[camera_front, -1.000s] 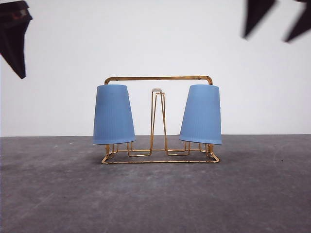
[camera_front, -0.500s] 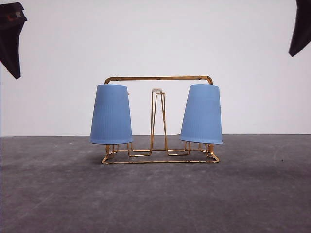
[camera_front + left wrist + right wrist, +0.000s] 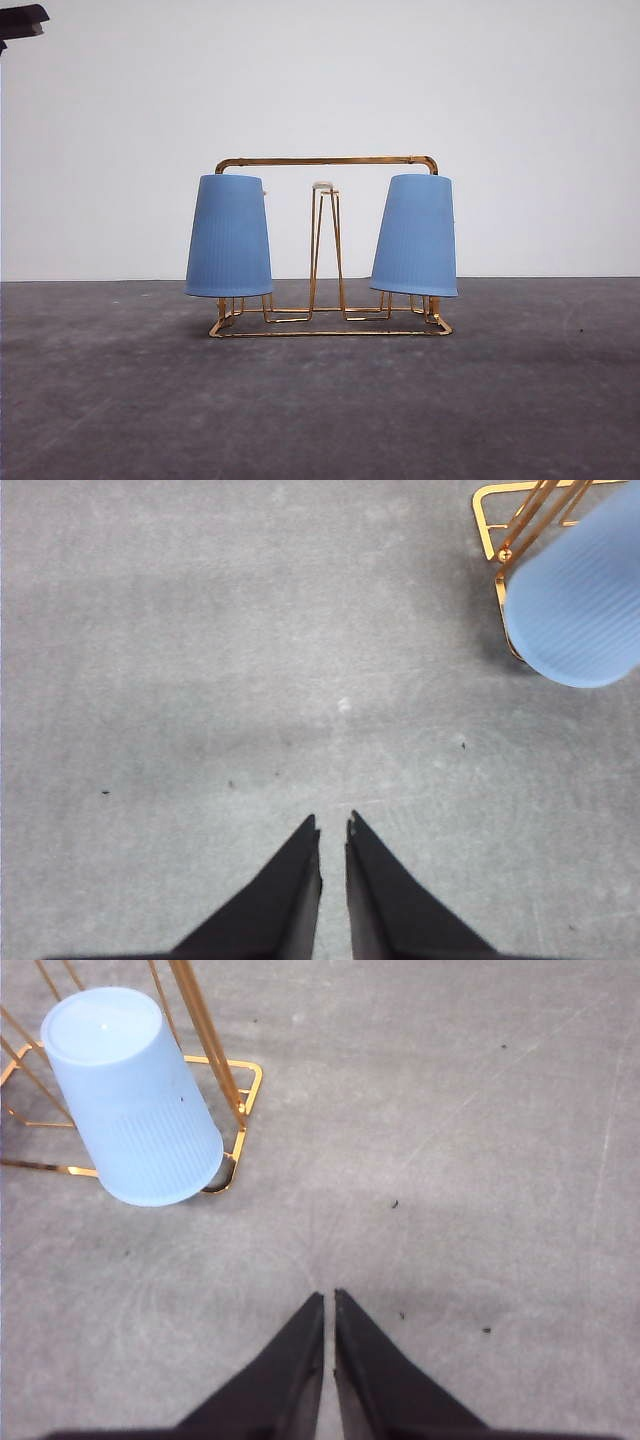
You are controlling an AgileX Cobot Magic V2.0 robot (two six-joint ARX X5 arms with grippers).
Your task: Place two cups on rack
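Two light blue ribbed cups hang upside down on the gold wire rack (image 3: pixel 325 161) in the middle of the table, one cup (image 3: pixel 229 236) on its left prongs and the other cup (image 3: pixel 415 236) on its right, tilted slightly. The left cup (image 3: pixel 580 610) and a rack corner (image 3: pixel 490 520) show in the left wrist view, where my left gripper (image 3: pixel 333 826) is shut over bare table, well apart from them. My right gripper (image 3: pixel 329 1297) is shut too, over bare table away from the right cup (image 3: pixel 130 1095) and the rack base (image 3: pixel 240 1110). A dark bit of the left arm (image 3: pixel 20 20) sits at the front view's top left corner.
The grey table (image 3: pixel 320 400) stretches wide in front of and beside the rack. A plain white wall (image 3: pixel 320 80) stands behind it.
Both arms have drawn up and outward; the right one has left the front view and the left is only a sliver at the corner. The cups have stayed on the rack.
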